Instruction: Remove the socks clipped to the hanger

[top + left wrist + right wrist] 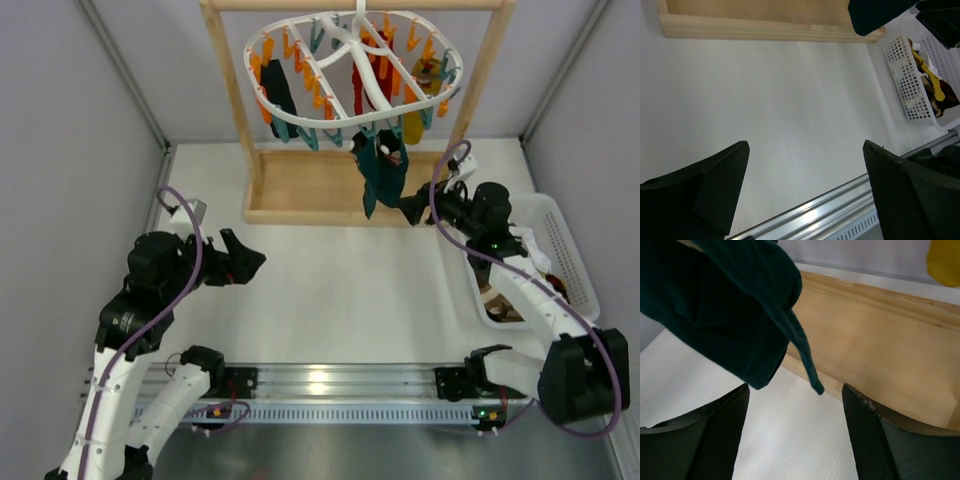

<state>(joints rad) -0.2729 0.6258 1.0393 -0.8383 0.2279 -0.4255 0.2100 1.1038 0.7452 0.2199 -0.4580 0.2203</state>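
Now hanging limp from the hanger (366, 88), just ahead of the right gripper (795, 388) with jaws wide apart: soft, dark teal sock (725, 305), probably best pinched near its lower end; left gripper (805, 150) equally agape.

Robot lab cell — grey panel walls (60, 100), aluminium mounting rail (330, 379).

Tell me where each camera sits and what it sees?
Top: above and behind, looking down on the hanger; both arms show.
Left wrist: on the left arm, facing the basket; the open left pincer shows.
Right wrist: on the right arm, facing the teal sock; the open right pincer shows.
Shared: top and right wrist both see that sock.
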